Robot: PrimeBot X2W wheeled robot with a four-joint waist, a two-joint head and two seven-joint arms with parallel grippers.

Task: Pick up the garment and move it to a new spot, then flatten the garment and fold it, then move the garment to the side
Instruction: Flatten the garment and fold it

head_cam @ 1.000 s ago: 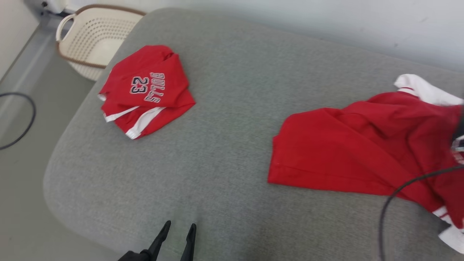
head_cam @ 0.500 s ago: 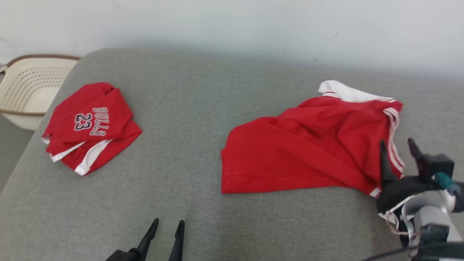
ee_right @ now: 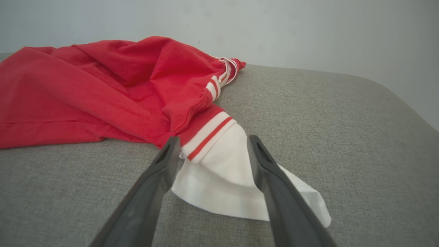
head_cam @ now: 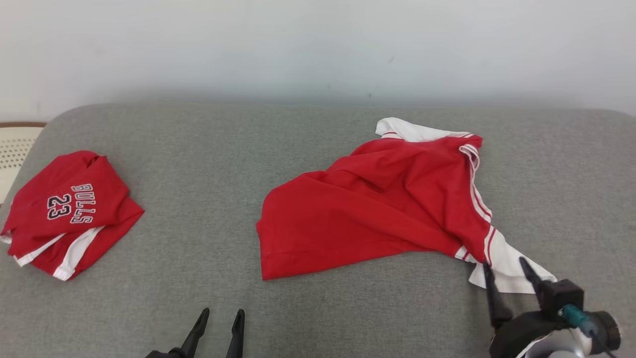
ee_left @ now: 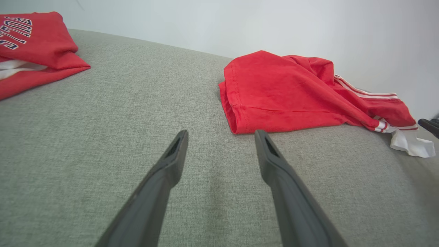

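Since a second ago our head camera has swung right, shifting the whole view, and our right end effector point(head_cam: 504, 263) has come to the garment's edge. On the grey cushion point(head_cam: 318, 149) the garment point(head_cam: 367, 214) lies right of centre, crumpled. A folded shirt point(head_cam: 64, 209) rests well apart at the left. Our right end effector is open at the white sleeve point(ee_right: 219, 164), gripping nothing. Our left end effector point(head_cam: 222, 312) hangs open over bare cushion. We judge the pick-up not yet made. Moving, flattening, folding and setting aside all remain.
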